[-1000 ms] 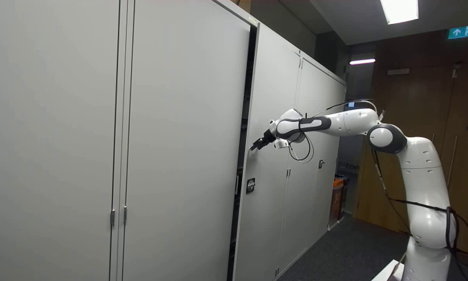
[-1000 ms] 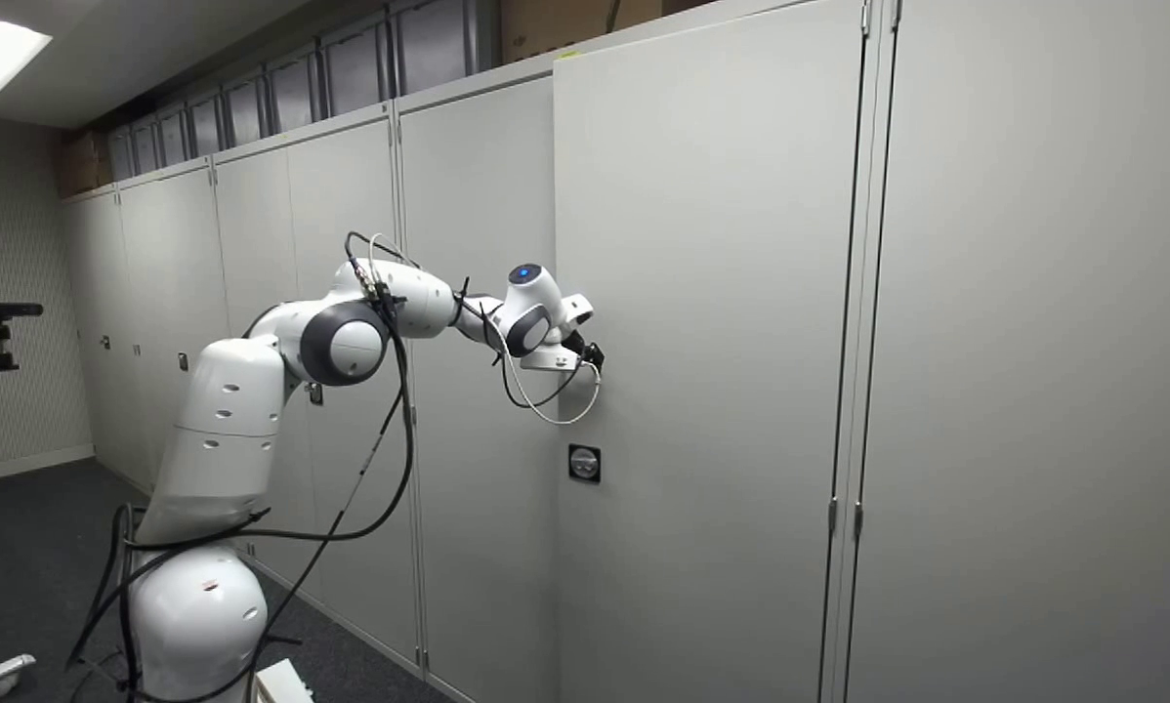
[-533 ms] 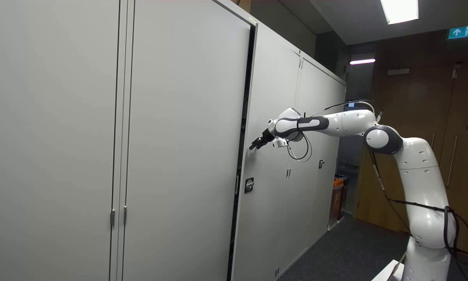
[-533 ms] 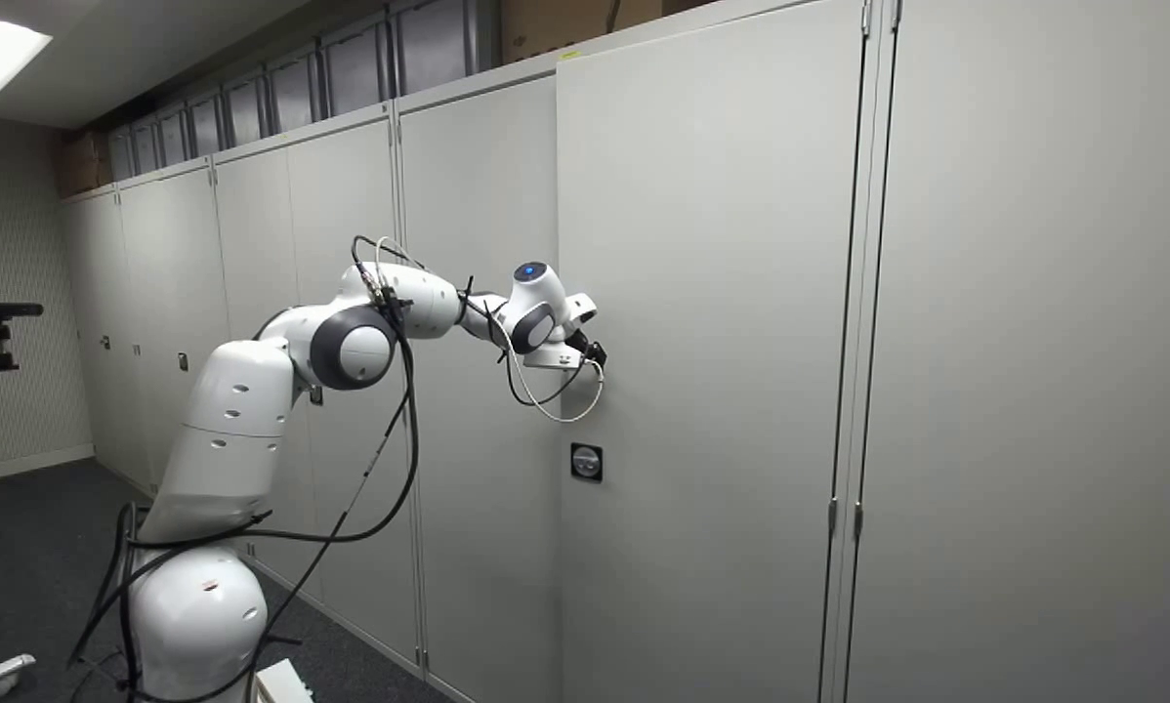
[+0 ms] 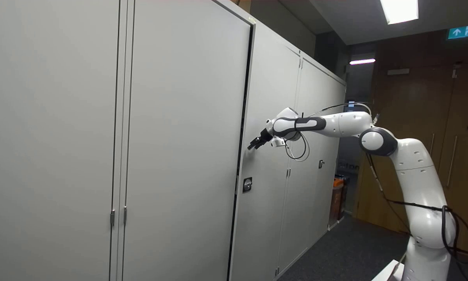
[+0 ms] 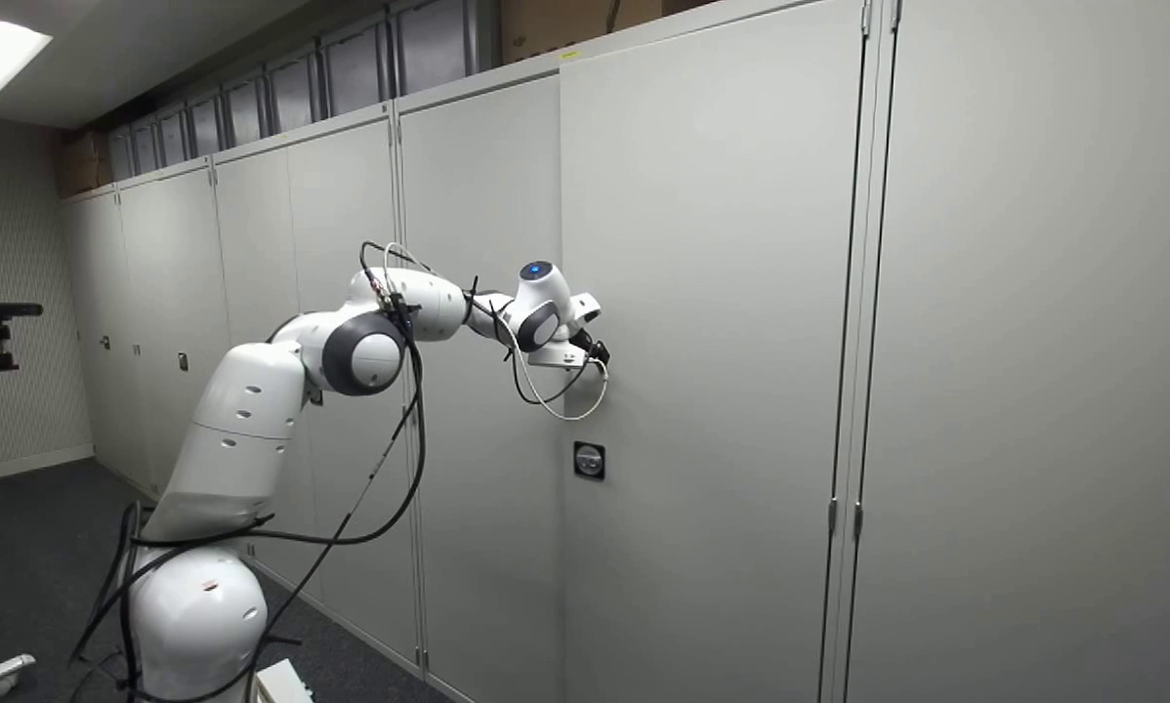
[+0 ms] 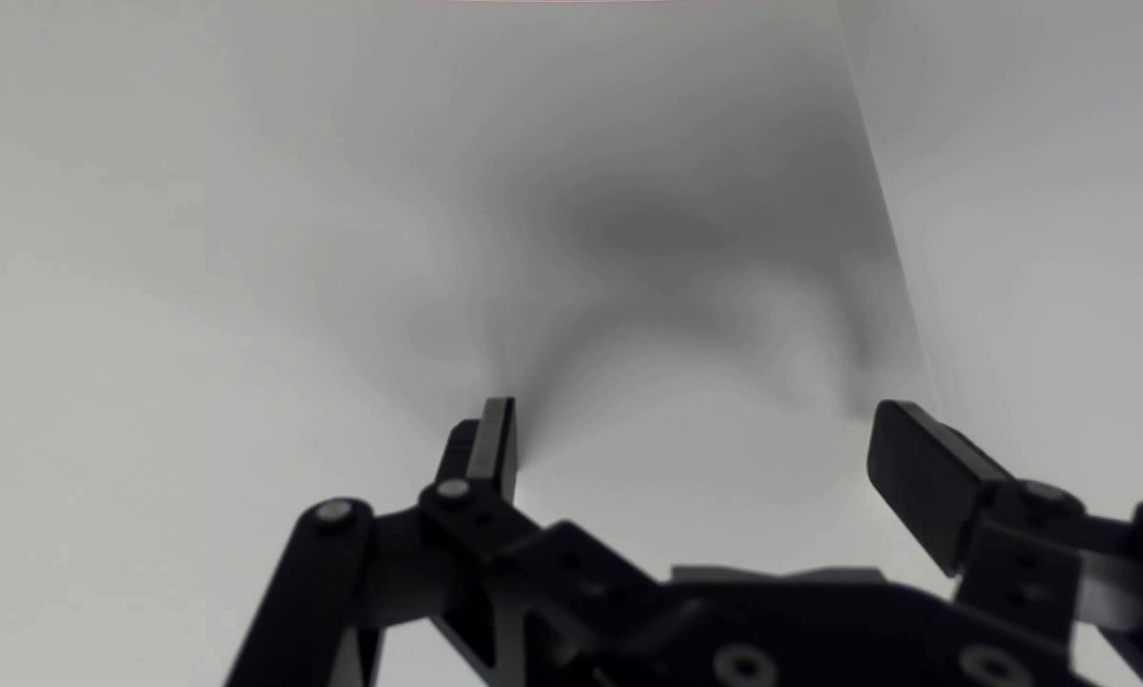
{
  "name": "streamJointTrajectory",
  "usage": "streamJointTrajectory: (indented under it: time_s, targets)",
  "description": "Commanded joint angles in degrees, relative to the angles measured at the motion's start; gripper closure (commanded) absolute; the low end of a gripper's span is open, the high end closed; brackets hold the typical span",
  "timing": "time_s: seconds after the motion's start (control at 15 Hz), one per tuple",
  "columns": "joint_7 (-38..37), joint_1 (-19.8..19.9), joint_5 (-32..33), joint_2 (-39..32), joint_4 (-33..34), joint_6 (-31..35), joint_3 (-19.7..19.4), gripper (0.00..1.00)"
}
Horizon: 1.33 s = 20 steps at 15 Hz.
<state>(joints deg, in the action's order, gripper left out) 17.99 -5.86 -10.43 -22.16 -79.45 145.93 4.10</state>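
The cabinet door (image 5: 266, 187) has swung inward ahead of the spread, empty pincer (image 7: 696, 429), fingertips (image 7: 915, 487) seemingly against it to push; a lock (image 5: 247, 184) sits below.

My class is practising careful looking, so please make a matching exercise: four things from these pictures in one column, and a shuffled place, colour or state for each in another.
Things
1. hand
2. round latch
3. exit sign
4. brown box

Descriptions
A. on the grey door, below the hand
B. on top of the cabinets
C. open
D. green and white

Pairs: 1-C, 2-A, 3-D, 4-B
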Motion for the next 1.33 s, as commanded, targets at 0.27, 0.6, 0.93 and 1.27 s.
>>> streamJointTrajectory:
  time_s: [0.27, 0.6, 0.93, 1.27]
  targets:
    - [-1.3, 1.2, 2.6, -5.0, 8.1, -3.0, 1.7, 0.00]
    - [-1.6, 0.9, 3.7, -7.5, 11.5, -5.0, 1.6, 0.00]
    - [-2.2, 0.6, 5.0, -9.2, 14.5, -7.3, 1.5, 0.00]
    - [-1.5, -0.6, 4.1, -9.4, 15.1, -7.7, 0.2, 0.00]
